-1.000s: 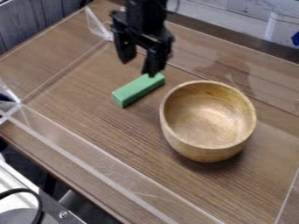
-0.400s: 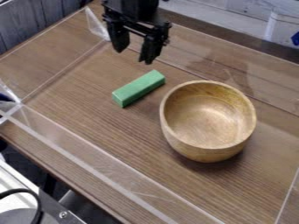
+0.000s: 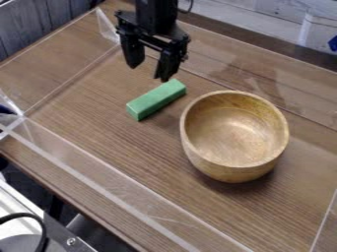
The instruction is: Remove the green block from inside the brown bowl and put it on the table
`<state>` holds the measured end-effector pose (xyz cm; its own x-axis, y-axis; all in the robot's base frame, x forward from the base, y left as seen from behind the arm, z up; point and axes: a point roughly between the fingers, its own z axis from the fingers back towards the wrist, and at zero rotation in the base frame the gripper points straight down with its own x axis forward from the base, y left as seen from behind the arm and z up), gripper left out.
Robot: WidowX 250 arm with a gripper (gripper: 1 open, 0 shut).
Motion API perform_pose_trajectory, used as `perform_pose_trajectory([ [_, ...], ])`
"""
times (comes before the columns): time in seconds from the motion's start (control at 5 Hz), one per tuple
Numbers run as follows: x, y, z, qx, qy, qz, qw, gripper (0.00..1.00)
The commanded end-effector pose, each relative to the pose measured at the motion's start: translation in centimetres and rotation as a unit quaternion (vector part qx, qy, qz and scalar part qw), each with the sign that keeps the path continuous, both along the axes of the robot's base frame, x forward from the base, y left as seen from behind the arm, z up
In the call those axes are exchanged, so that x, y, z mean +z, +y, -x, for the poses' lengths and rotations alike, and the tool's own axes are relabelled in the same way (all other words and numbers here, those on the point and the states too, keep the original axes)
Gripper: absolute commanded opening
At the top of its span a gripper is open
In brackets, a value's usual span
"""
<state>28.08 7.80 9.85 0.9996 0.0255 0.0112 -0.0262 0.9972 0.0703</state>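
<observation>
Table (image 3: 93, 118): brown wood-grain top, fills most of the view, grain running diagonally. Low clear plastic walls (image 3: 145, 202) stand along its edges; the near wall catches light as a pale line across the lower part of the view, and another runs up the left side.

Bowl (image 3: 235, 135): round, light-brown wood, thick rim, visible grain, largest loose object. Sits upright on the table, right of centre. Inside is bare wood, nothing in it.

Arm (image 3: 158, 12): black, comes in from the top edge, hangs roughly vertical over the back part of the table. Gripper (image 3: 150, 61) points down, its two dark fingers (image 3: 132, 54) spread apart with a clear gap between them, nothing between them. Fingertips are above the table surface, behind and slightly left of the block, not touching it.

Block (image 3: 156, 99): bright green, long flat bar, plain matte faces, no markings. Lies flat on the table, outside the bowl, just beside the bowl's left rim but not touching it. Long axis runs diagonally, near-left to far-right, with the far end toward the gripper. Top face lighter than the darker side face turned to the camera.

Surroundings: pale blurred background beyond the far edge; dark cables (image 3: 20, 231) at the lower left corner, outside the near wall
</observation>
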Motion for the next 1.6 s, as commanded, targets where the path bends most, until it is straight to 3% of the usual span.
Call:
perform_pose_trajectory([
  [0.0, 1.5, 0.8, -1.6, -0.017, -0.024, 0.002, 0.9996, 1.00],
  [0.4, 0.3, 2.8, -2.0, -0.013, -0.024, 0.017, 0.9995, 1.00],
  [0.6, 0.1, 3.2, -0.8, -0.004, -0.023, 0.041, 0.9989, 1.00],
  [0.8, -0.1, 4.0, 1.2, 0.010, -0.026, 0.064, 0.9976, 0.00],
  [1.0, -1.1, 5.2, 3.9, 0.042, -0.006, 0.041, 0.9983, 0.00],
  [1.2, -2.9, 6.1, 5.7, 0.066, 0.018, 0.014, 0.9976, 0.00],
  [1.4, -4.3, 7.5, 6.0, 0.067, 0.032, 0.028, 0.9969, 0.00],
])
